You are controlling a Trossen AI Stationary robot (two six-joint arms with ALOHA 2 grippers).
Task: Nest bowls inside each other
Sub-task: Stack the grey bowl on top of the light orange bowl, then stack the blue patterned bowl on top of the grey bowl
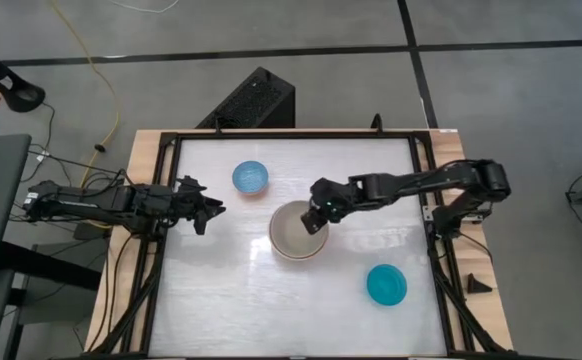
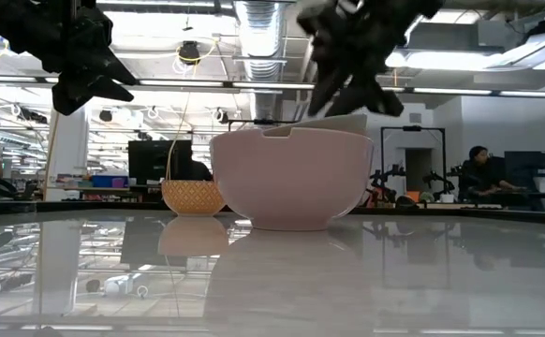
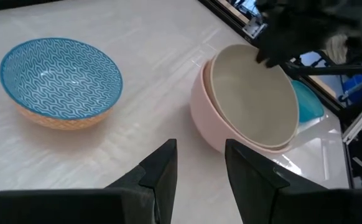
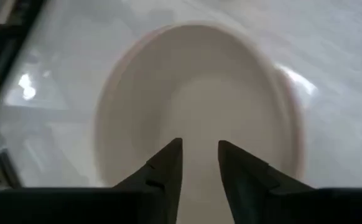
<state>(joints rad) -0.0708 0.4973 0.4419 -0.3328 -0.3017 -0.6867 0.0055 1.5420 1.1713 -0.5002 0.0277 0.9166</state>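
A grey-beige bowl (image 3: 249, 99) sits inside a salmon-pink bowl (image 3: 199, 109) at mid-table, its rim standing above the pink rim (image 2: 333, 120) on one side. My right gripper (image 4: 199, 152) hovers open just above this stack (image 1: 296, 238), fingers slanting down over the inner bowl's hollow and touching nothing. A small light blue patterned bowl (image 1: 250, 177) rests on its base toward the far edge. A small teal bowl (image 1: 386, 285) rests near the right front. My left gripper (image 1: 209, 212) waits open in the air left of the stack.
A black frame (image 1: 426, 200) runs around the white tabletop. A black box (image 1: 256, 100) stands beyond the far edge. There is bare tabletop at the near left (image 1: 221, 300). A person (image 2: 483, 173) sits in the room behind the table.
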